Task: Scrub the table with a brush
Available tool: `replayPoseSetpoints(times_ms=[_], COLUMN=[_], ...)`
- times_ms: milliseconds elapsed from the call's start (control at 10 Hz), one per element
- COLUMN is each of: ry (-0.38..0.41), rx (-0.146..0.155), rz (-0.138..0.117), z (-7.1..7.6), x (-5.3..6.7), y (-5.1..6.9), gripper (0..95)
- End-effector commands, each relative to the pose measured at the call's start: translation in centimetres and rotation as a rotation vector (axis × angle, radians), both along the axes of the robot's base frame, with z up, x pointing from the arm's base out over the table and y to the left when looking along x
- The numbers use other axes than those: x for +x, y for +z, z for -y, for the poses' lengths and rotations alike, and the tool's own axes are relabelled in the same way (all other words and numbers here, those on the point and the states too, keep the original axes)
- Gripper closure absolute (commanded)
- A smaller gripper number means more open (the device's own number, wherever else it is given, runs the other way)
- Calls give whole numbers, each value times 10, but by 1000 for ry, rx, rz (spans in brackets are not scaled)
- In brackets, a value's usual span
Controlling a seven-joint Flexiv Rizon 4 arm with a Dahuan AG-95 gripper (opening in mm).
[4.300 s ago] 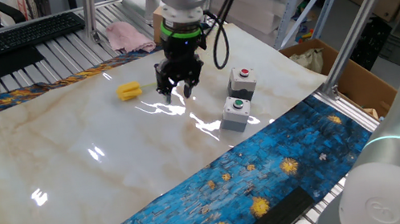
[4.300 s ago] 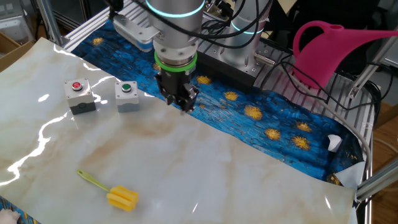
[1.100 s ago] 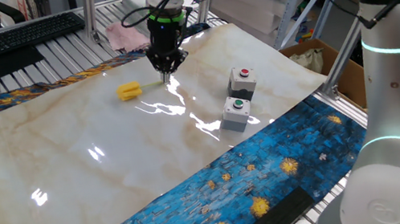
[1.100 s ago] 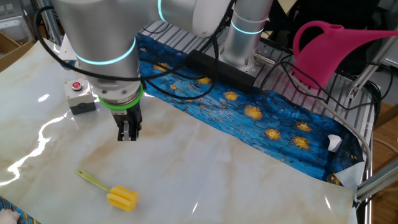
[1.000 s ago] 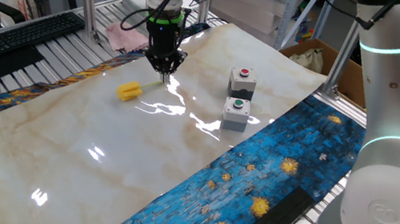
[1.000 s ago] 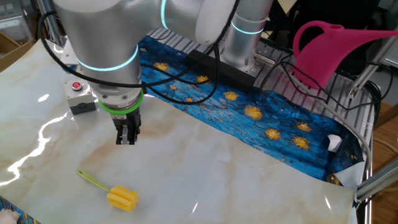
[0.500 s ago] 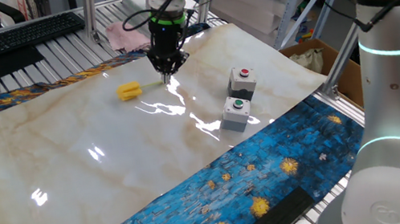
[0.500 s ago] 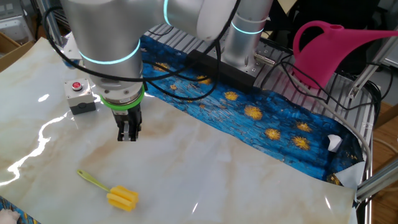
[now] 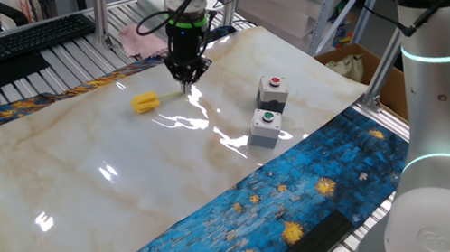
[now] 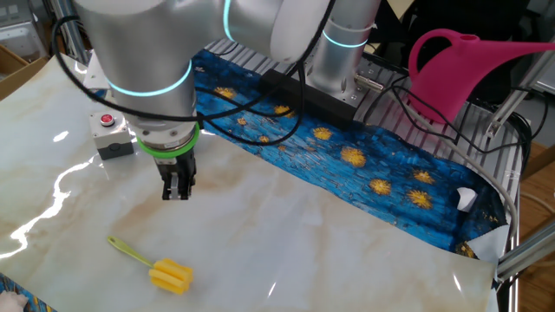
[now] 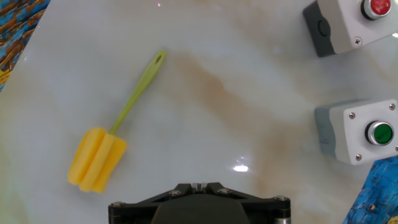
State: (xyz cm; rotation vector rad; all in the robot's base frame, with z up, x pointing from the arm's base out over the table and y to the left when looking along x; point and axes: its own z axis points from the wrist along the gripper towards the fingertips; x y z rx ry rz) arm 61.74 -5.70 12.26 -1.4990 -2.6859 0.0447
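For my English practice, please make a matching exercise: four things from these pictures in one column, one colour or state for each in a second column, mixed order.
1. brush
2. gripper
3. watering can
4. box nearer the blue cloth

a. pink
b. has a green button
c. lies flat on the table, not held
d. shut, above the table

Pairs: 1-c, 2-d, 3-a, 4-b

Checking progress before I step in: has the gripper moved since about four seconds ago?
Yes. The gripper has moved from beside the button boxes farther over the table toward the brush; brush untouched.
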Motion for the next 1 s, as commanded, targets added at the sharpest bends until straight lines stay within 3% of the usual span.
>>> replayPoseSetpoints(times_ms=[100, 400, 600, 1000], ry=[10, 17, 10, -55], rx=[-5, -10, -7, 0], rz=[9, 24, 21, 29], z=[0, 0, 0, 0], x=[3, 3, 3, 3], y=[-1, -1, -1, -1], gripper=[950, 950, 950, 950])
